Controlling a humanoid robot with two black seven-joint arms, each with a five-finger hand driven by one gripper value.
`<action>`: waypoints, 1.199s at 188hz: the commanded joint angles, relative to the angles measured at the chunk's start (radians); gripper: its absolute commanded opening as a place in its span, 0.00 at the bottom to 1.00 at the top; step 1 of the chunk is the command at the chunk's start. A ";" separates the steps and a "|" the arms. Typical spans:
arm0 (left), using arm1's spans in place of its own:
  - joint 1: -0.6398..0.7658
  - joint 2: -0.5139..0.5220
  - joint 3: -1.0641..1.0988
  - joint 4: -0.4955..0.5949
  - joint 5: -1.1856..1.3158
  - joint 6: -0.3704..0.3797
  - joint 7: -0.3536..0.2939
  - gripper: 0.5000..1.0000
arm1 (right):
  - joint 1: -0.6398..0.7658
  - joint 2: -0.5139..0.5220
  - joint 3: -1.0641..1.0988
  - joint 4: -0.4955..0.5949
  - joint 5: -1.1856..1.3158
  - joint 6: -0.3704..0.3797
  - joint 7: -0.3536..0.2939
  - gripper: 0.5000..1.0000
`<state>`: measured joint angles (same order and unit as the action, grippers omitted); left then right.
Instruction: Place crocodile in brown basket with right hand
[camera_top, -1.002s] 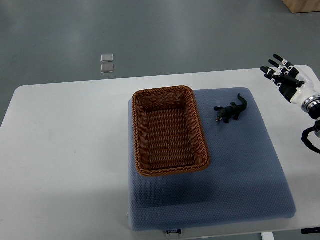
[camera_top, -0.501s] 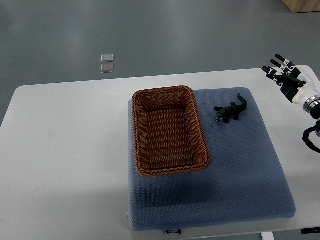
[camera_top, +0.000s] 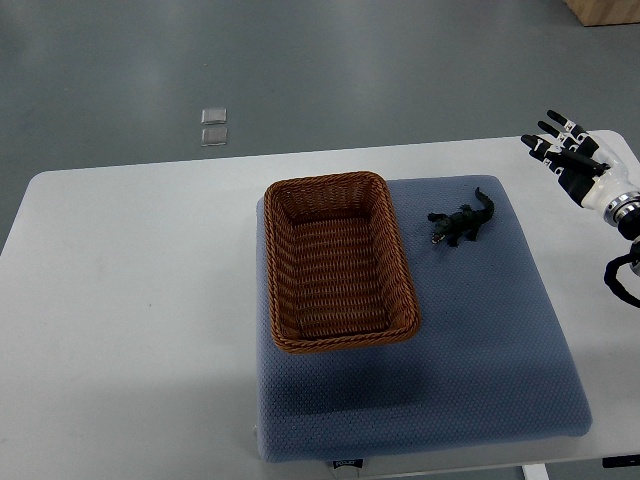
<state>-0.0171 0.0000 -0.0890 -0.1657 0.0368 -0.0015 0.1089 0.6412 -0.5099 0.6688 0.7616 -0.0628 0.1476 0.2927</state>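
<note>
I judge toy crocodile (camera_top: 461, 222) light, rigid; grab mid-body. Sits on blue mat (camera_top: 520, 330), right of brown basket (camera_top: 338, 262). Right hand (camera_top: 572, 160) far right, fingers spread, empty.

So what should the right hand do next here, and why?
Probably reach inward toward the crocodile. The right hand hovers open near the right edge of the table, well apart from the toy, which lies untouched on the blue mat beside the empty brown basket.

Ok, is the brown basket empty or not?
Empty: only bare weave shows inside the brown basket; the crocodile lies outside on the blue mat.
</note>
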 joint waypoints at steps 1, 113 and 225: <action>0.000 0.000 0.000 0.000 0.000 0.000 0.000 1.00 | 0.000 -0.006 -0.002 -0.007 0.000 0.041 0.002 0.86; 0.000 0.000 0.000 0.000 0.000 0.000 0.000 1.00 | 0.043 -0.045 -0.008 -0.027 -0.149 0.066 0.000 0.85; -0.001 0.000 0.000 0.000 0.000 0.000 0.000 1.00 | 0.132 -0.067 -0.014 -0.005 -0.839 0.098 0.003 0.86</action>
<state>-0.0172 0.0000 -0.0889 -0.1656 0.0368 -0.0015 0.1089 0.7615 -0.5767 0.6551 0.7537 -0.8067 0.2423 0.2948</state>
